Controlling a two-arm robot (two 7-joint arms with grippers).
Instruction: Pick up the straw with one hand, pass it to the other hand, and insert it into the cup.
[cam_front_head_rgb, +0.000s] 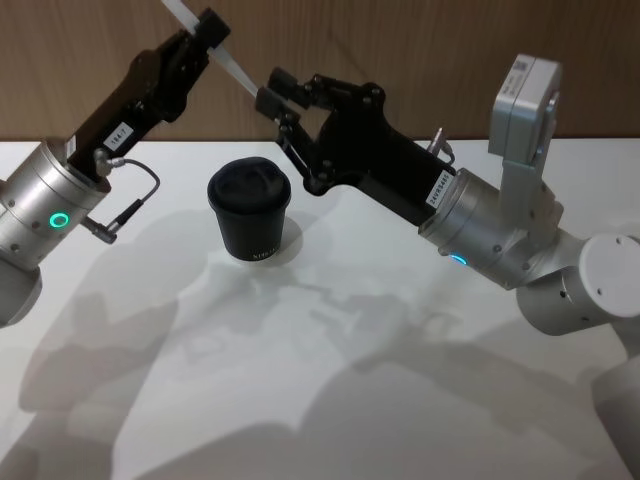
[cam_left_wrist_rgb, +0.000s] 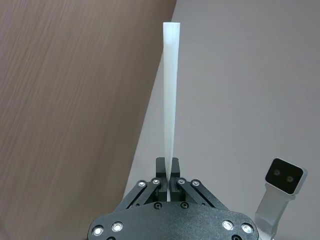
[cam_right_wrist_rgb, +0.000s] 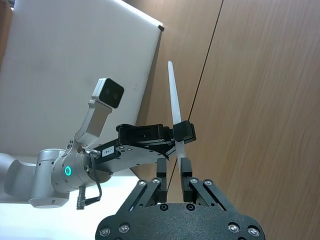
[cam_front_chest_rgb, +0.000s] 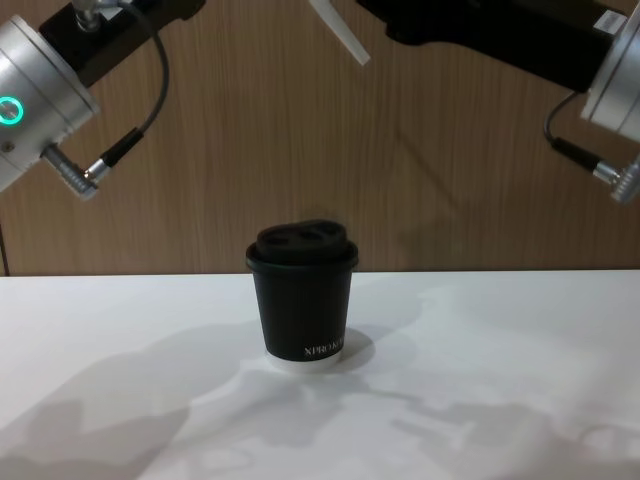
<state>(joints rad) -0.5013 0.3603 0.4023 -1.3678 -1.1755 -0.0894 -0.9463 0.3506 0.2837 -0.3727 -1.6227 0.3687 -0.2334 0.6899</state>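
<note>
Head view has the cup (cam_front_head_rgb: 250, 215) standing upright on the white table (cam_front_head_rgb: 400, 400), lid on, with both arms raised behind it. The left gripper (cam_front_head_rgb: 210, 28), at about 11 o'clock from the cup, is pressed onto the straw (cam_front_head_rgb: 232, 62) partway along its length. The straw slants from 11 o'clock down toward 5 o'clock, well above the lid. In the left wrist view the two fingers (cam_left_wrist_rgb: 160, 167) pinch the straw (cam_left_wrist_rgb: 169, 100) tightly.

The right gripper (cam_front_head_rgb: 272, 90), near 12 o'clock from the cup, has its fingers spread around the straw's lower end. In the right wrist view the straw (cam_right_wrist_rgb: 175, 100) lies just beside one finger (cam_right_wrist_rgb: 185, 170) and apart from the other. I cannot tell whether it actually touches.

Risks, as I judge them:
- If the right finger brushes the straw's end when that arm moves, the thin plastic could swivel or slide in the left pinch.
- The straw hangs slanted, so brought down at that angle its tip would likely skid off the domed lid instead of finding the opening.
- A missed push could bend the straw or shove the light cup over.
</note>
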